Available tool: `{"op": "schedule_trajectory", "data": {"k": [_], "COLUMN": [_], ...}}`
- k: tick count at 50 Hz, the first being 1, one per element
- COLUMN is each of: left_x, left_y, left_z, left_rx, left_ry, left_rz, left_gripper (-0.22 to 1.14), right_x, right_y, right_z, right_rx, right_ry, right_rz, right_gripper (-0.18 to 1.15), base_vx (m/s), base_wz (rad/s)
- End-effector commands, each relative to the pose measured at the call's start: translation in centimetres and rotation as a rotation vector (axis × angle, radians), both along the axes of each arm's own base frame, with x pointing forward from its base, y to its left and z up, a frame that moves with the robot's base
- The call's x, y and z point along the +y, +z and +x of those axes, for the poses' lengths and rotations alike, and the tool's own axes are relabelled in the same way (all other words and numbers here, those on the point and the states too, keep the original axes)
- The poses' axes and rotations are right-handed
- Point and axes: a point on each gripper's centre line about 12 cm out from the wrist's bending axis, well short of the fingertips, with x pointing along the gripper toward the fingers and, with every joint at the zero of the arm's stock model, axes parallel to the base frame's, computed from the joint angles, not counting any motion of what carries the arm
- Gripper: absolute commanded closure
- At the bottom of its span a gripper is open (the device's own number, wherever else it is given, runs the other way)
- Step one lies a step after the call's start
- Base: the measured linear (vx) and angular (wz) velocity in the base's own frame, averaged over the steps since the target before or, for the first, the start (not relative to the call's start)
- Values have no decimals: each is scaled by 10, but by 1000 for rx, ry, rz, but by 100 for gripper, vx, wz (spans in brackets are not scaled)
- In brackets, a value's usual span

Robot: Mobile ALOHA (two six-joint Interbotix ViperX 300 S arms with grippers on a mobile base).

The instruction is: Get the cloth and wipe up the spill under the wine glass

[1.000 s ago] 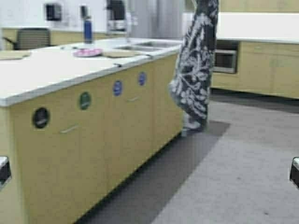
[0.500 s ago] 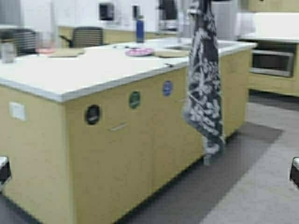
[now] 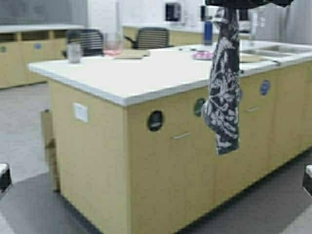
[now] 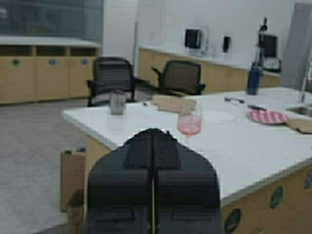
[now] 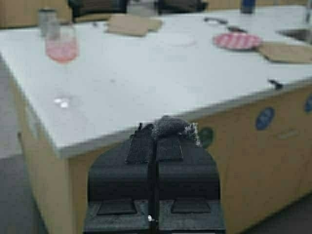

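The cloth (image 3: pixel 223 97), dark grey with a white leaf print, hangs limp from my right gripper (image 3: pixel 224 6) at the top of the high view, in front of the island counter's side. In the right wrist view the right gripper (image 5: pixel 156 135) is shut on a bunched tuft of the cloth (image 5: pixel 170 126). The wine glass (image 3: pixel 113 44), clear with a pink tint in its bowl, stands near the counter's far left corner. It also shows in the right wrist view (image 5: pixel 62 46) and the left wrist view (image 4: pixel 189 122). My left gripper (image 4: pixel 153 132) is shut and empty, pointing toward the counter.
The white-topped island counter (image 3: pixel 146 78) has yellow cabinet fronts. On it are a metal cup (image 3: pixel 74 52), a pink plate (image 3: pixel 202 55), a tan mat (image 5: pixel 127 23), a blue bottle (image 3: pixel 208 31) and a sink (image 3: pixel 273 48). Two chairs (image 4: pixel 113 78) stand behind. A cardboard box (image 4: pixel 72 170) sits on the floor.
The robot has moved and turned: the whole scene has shifted right, bringing the counter's left corner and the wine glass into view. The cloth still hangs from the right gripper.
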Motion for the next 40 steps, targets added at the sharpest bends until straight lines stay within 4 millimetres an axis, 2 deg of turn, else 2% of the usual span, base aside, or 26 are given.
{"op": "schedule_trajectory", "data": {"k": [1,14,27,32,40], "left_x": [0,0,1,1,-5], "left_y": [4,2,7,15,28], "left_z": [-1,1,14,25,54], "left_rx": [-13,-2,21,42,94], "left_ry": [-1,-1,-2,-2,-45], "left_rz": [-10,-12,-19,-20,1], "left_gripper": [89,89,89,89,89], "right_x": [1,0,-6,-9,-13], "right_y": [25,25,27,27,34], "right_z": [1,0,-14,-20,-28], "right_rx": [-73,-73,-78,-79,-94], "right_ry": [0,0,-2,-2,1], "right_rz": [26,26,28,31,68], "right_gripper": [90,90,90,90,90], "base_vx": [8,8,10,13,13], "base_wz": [31,31,33,36,30]}}
